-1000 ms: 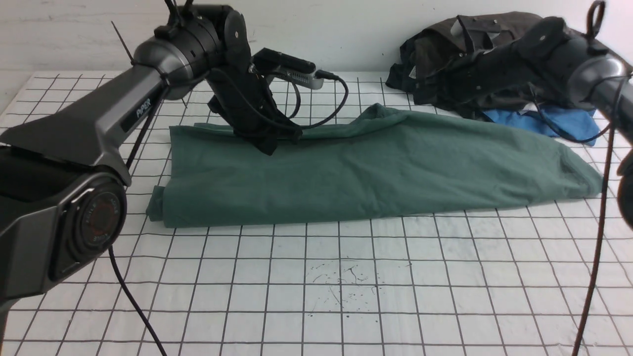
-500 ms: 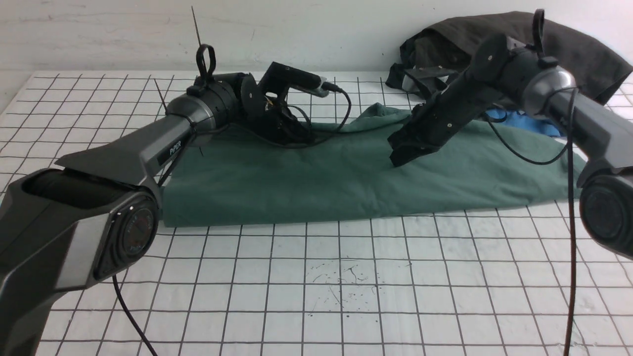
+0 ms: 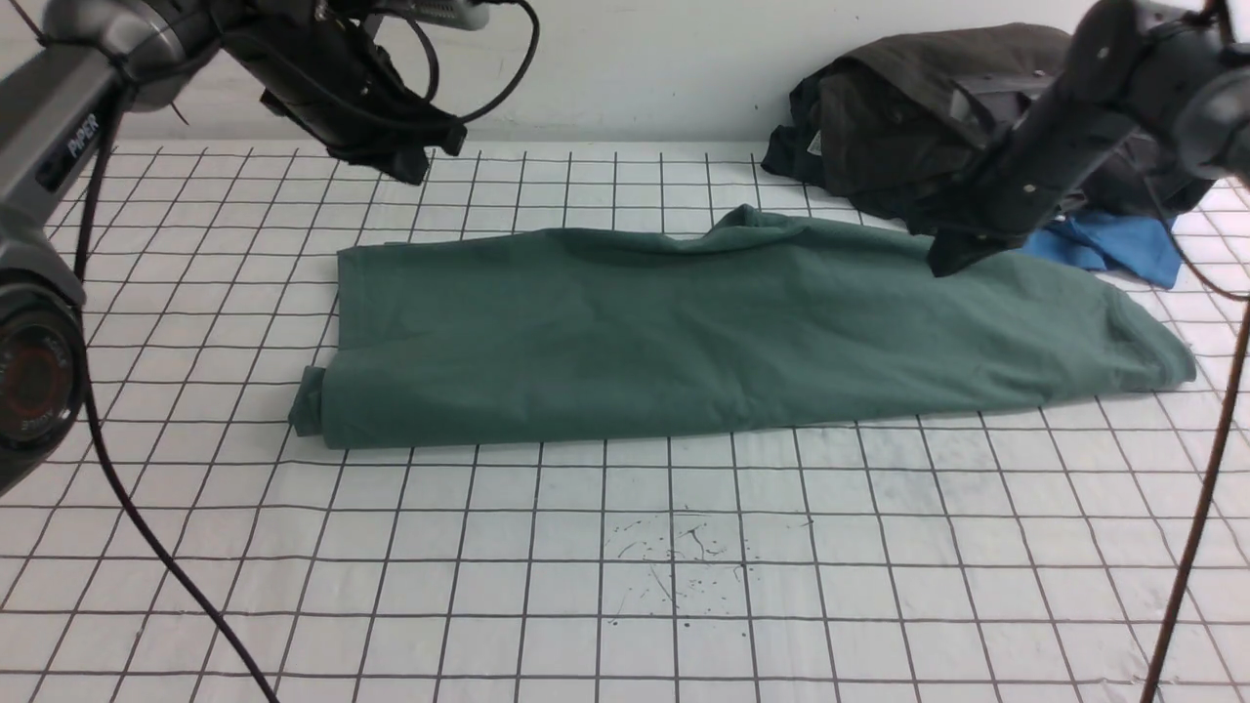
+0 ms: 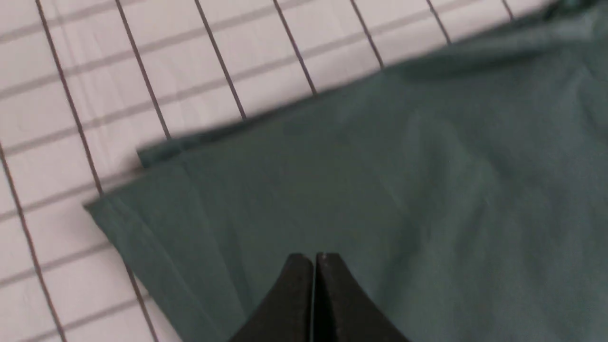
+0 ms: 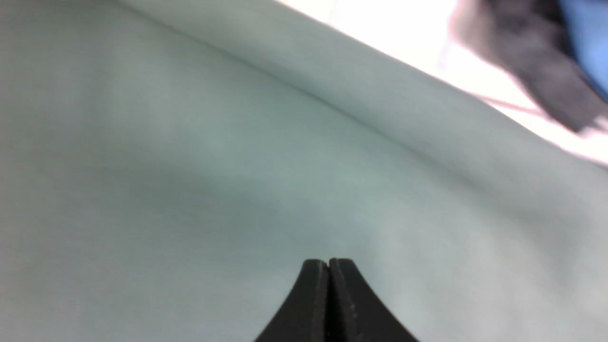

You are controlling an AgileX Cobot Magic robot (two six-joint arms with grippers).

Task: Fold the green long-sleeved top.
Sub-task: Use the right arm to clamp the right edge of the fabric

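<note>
The green long-sleeved top lies folded into a long band across the middle of the gridded table, a rolled cuff at its near left corner. It also shows in the left wrist view and the right wrist view. My left gripper is shut and empty, raised above the table behind the top's left end; its jaws meet in the left wrist view. My right gripper is shut and empty, just above the top's far right edge; its jaws meet in the right wrist view.
A pile of dark grey-black garments lies at the back right against the wall, with a bright blue garment beside it. The white gridded table cover extends in front of the top. A cable hangs at the right.
Only the left arm has lifted. The left gripper has risen and moved back left; the right gripper has swung right toward the dark pile. The top lies flatter along its far edge.
</note>
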